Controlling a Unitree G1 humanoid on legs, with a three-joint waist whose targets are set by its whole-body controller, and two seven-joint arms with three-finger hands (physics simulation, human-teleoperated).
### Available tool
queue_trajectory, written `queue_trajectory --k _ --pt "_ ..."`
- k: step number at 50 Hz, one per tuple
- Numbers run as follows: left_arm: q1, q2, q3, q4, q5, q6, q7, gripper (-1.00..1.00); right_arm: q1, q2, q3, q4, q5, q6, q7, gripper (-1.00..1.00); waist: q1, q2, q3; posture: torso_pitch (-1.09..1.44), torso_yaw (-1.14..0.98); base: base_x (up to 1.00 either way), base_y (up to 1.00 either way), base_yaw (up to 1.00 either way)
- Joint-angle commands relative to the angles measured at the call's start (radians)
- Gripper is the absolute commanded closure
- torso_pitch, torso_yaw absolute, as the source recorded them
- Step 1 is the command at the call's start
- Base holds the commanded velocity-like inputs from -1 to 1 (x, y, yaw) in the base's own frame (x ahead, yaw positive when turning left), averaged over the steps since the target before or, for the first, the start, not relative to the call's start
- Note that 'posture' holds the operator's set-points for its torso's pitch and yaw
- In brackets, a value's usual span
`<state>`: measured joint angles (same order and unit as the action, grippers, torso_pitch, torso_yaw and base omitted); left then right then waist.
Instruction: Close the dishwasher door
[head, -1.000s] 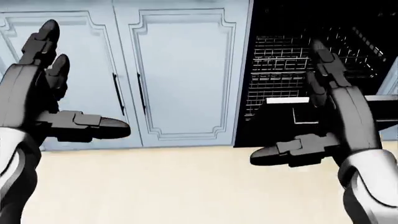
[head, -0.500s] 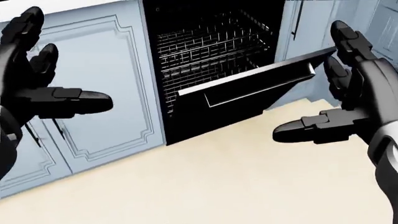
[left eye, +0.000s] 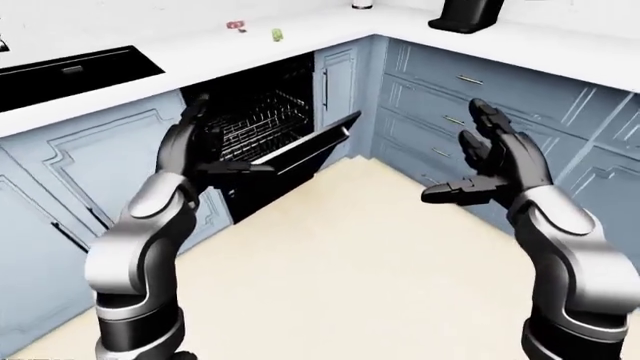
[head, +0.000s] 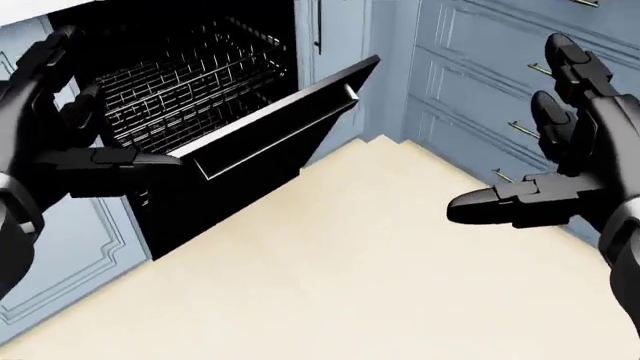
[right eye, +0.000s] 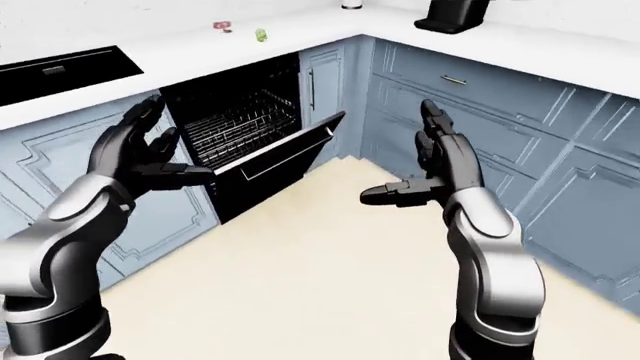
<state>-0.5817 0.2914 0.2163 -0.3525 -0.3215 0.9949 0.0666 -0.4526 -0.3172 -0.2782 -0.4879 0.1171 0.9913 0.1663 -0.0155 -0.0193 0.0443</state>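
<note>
The black dishwasher door (head: 270, 139) hangs partly open, tilted out from the blue cabinet run, with wire racks (head: 190, 82) showing in the dark cavity behind it. My left hand (head: 100, 112) is raised and open at the left of the head view, in front of the cavity's left side and apart from the door. My right hand (head: 520, 127) is open at the right, well away from the door, in front of the corner drawers. Neither hand holds anything.
Blue corner cabinets with drawers (right eye: 500, 112) run along the right. The white counter (right eye: 300, 30) carries a black inset panel (right eye: 60, 67), small items (right eye: 261, 34) and a black appliance (right eye: 450, 15). Beige floor (head: 350, 262) spreads below the door.
The whole picture has shifted: the camera turned, so the dishwasher moved from the right of the head view to the left. Both hands stay raised and open.
</note>
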Motion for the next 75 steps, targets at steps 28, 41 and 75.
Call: queue_trajectory --k 28,41,75 --pt "-0.026 0.021 0.032 -0.027 0.014 -0.039 0.011 -1.0 -0.041 -0.01 -0.002 -0.042 0.002 -0.063 0.008 -1.0 -0.034 0.082 -0.002 0.0 0.0 0.32 0.71 0.0" --pt "-0.016 0.016 0.026 -0.02 0.025 -0.059 0.003 -1.0 -0.042 -0.009 -0.001 -0.078 0.033 -0.024 0.004 -1.0 -0.083 0.025 -0.013 0.0 0.0 0.98 0.13 0.0" --pt "-0.011 0.014 0.026 -0.029 0.03 -0.054 -0.003 -1.0 -0.042 -0.014 -0.001 -0.076 0.085 -0.022 -0.019 -1.0 -0.051 -0.038 -0.035 0.0 0.0 0.03 -0.56 0.0"
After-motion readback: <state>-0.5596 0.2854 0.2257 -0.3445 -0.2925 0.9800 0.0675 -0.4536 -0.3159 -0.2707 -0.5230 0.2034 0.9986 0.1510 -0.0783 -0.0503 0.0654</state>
